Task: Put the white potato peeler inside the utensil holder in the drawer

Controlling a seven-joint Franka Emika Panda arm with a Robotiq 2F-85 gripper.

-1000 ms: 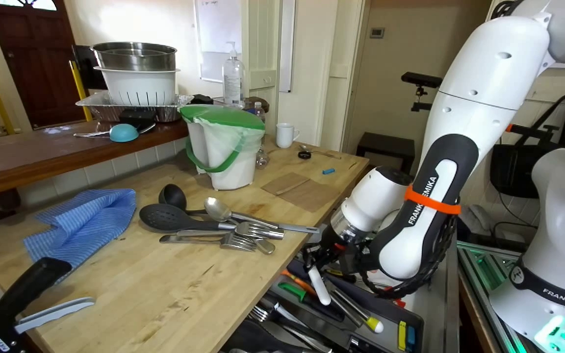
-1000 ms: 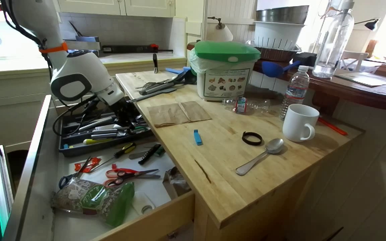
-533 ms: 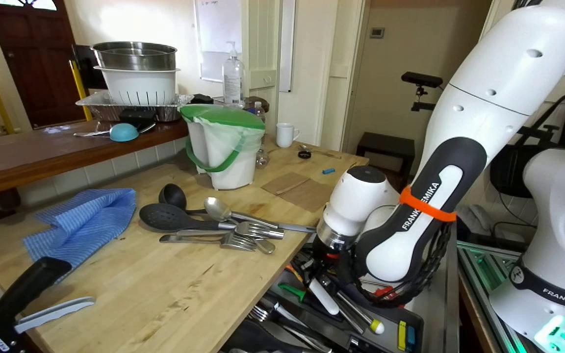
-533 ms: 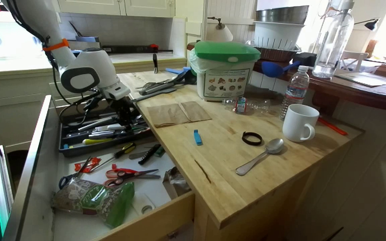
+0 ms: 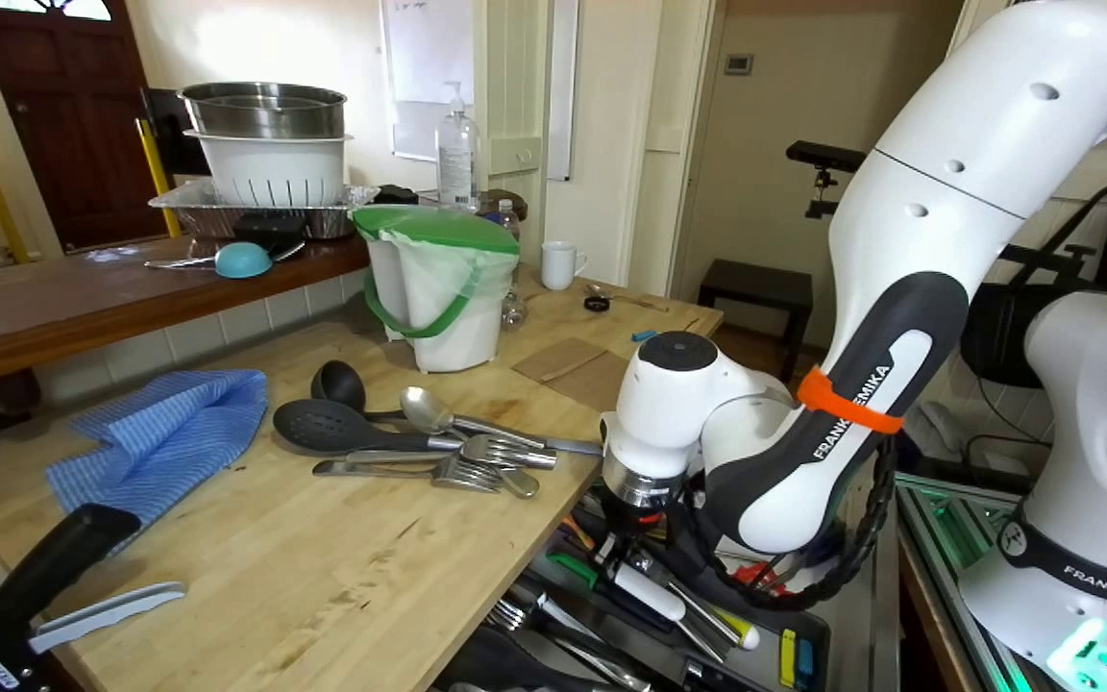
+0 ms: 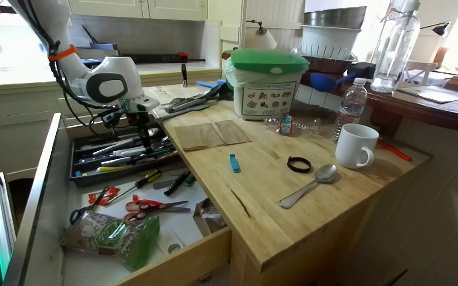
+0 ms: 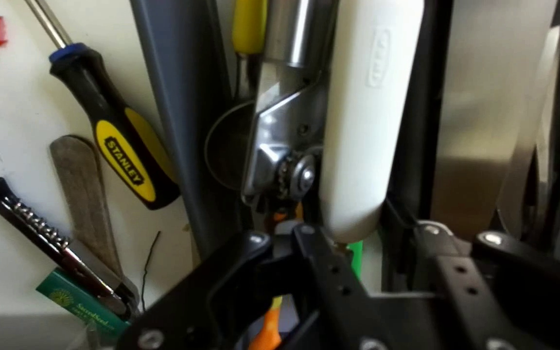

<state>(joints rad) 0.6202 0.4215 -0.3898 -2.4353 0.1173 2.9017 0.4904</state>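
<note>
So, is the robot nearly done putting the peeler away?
Nearly, I think. Done: the drawer is open, and the white peeler is inside the utensil holder. In hand: the gripper is right by the peeler's end, though I can't tell whether it's gripping. Left: probably letting go and lifting clear.

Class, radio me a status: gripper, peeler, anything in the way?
Gripper low at utensil holder. White peeler at its jaws, grip unclear. Can opener close alongside.

Has on the desk (image 5: 304, 577) a blue cloth (image 5: 169, 432) near a black ladle (image 5: 339, 387), a green-lidded bucket (image 6: 268, 85) beside brown paper (image 6: 209, 135), and a white mug (image 6: 352, 145) near a spoon (image 6: 312, 184).
</note>
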